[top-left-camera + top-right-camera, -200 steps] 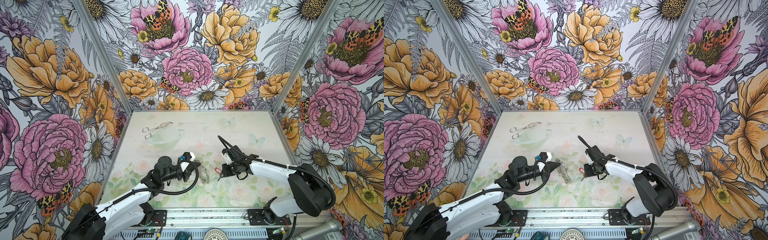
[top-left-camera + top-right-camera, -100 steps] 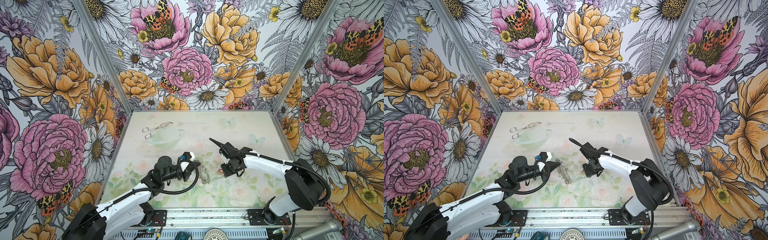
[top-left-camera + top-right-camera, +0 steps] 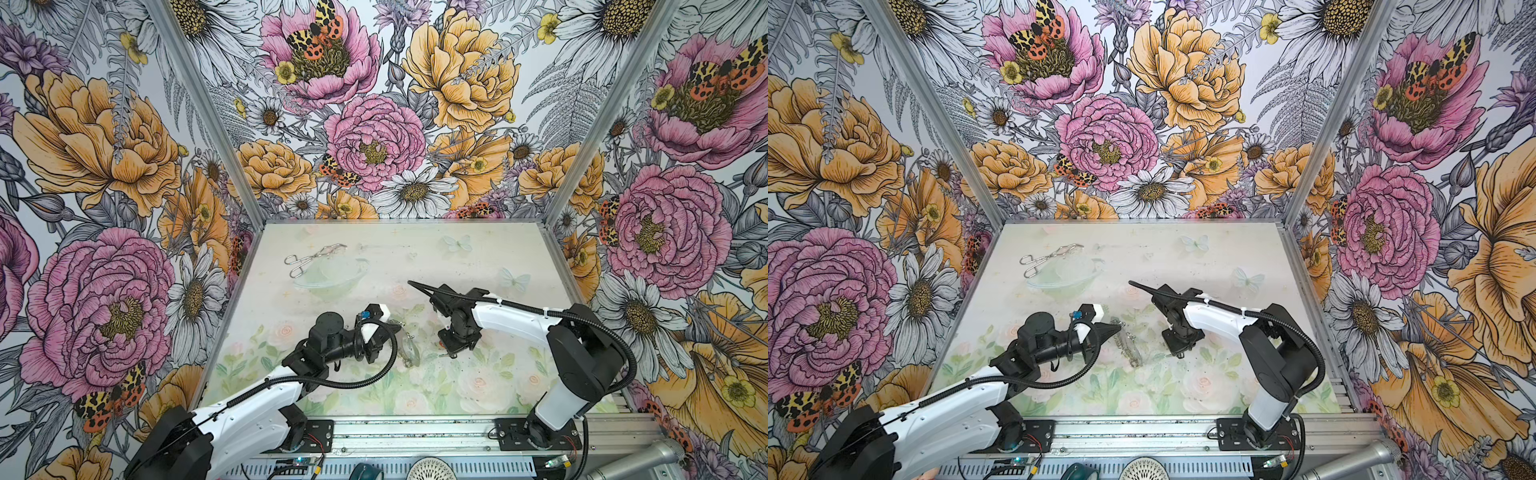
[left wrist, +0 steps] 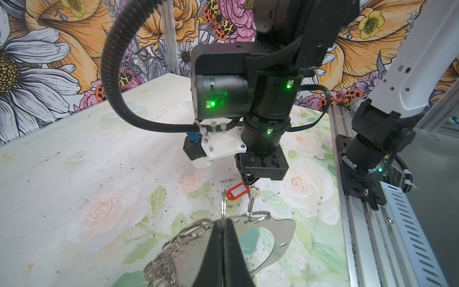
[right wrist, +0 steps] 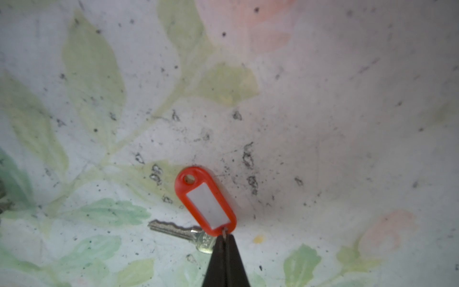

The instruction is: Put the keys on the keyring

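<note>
Two black grippers meet near the front middle of a pale table (image 3: 457,257) printed with faded roses and leaves and speckled with dark scuffs. The right gripper (image 5: 224,237) points down, its slim jaws pressed together on the end of the keys (image 5: 178,231). One small silvery metal key with a toothed blade shows, joined to an oval red plastic tag (image 5: 206,201) with a white label window and a round hole. Whether they rest on the table or hang just over it cannot be told.

Just beside them is the keyring (image 4: 280,238), a large flat grey metal hoop with a smooth sheen, fringed with many thin silver wire rings. The left gripper (image 4: 223,223) has its tapered jaws clamped on the hoop's rim among those rings. The key's tip is clear of the hoop edge facing the right gripper, with a plain gap between them.

Silver scissor-shaped tongs (image 3: 313,258) lie well apart at the back left.
</note>
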